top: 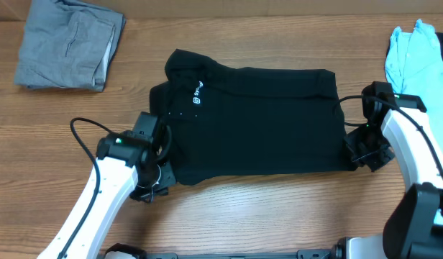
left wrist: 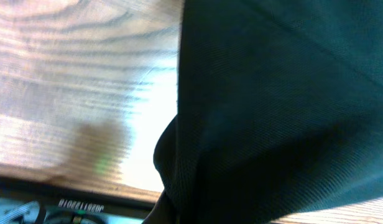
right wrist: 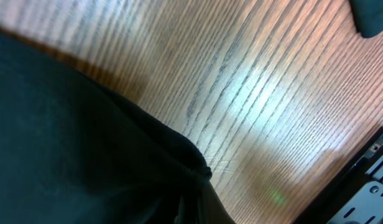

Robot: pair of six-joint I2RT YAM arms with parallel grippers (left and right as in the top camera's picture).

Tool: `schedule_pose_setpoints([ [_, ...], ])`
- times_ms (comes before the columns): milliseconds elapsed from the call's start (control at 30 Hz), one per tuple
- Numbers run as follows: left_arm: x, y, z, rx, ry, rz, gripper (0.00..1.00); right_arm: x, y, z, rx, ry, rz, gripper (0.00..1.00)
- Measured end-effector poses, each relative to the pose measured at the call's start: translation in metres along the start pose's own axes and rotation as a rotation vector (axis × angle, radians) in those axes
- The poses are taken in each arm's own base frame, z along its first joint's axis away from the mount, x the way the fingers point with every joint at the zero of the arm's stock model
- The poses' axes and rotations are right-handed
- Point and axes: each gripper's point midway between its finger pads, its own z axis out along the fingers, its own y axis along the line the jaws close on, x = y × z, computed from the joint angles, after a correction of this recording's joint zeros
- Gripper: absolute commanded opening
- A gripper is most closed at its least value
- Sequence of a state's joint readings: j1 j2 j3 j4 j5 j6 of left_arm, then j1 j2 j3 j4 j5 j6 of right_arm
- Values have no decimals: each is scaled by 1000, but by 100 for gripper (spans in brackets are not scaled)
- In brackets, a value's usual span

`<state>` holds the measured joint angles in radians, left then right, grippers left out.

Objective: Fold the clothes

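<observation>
Item: black shirt [top: 257,122], short-sleeved, spread flat at the middle of the bench [top: 243,216], white logo toward its 10 o'clock corner. Left fingers [top: 162,178] are clamped together on the 7 o'clock corner and right fingers [top: 354,155] on the 4 o'clock corner, with cloth bunched at both pinches. Handling note: raise both corners evenly, hold the near edge taut, and carry it toward 12 o'clock to land square on the far edge.

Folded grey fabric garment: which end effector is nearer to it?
Left. The left end effector grips the black short-sleeved shirt, diagonally below the folded grey garment; the right end effector is at the shirt's far end.
</observation>
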<state>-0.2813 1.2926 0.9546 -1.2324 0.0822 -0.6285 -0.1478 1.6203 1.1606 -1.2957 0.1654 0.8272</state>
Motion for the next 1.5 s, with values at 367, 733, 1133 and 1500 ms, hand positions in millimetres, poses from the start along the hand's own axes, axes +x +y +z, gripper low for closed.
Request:
schedule_pose_setpoints([
  [367, -48, -36, -110, 50, -409, 108, 4, -30, 17, -68, -220, -199, 42, 4],
  [733, -49, -46, -291, 123, -901, 164, 4, -49, -8, -272, -639, -599, 36, 4],
  [1133, -52, -15, -410, 139, -1308, 28, 4, -33, -57, -402, -940, -909, 62, 4],
  [1500, -170, -57, -363, -65, -1205, 76, 4, -102, 72, -331, -830, -686, -20, 4],
])
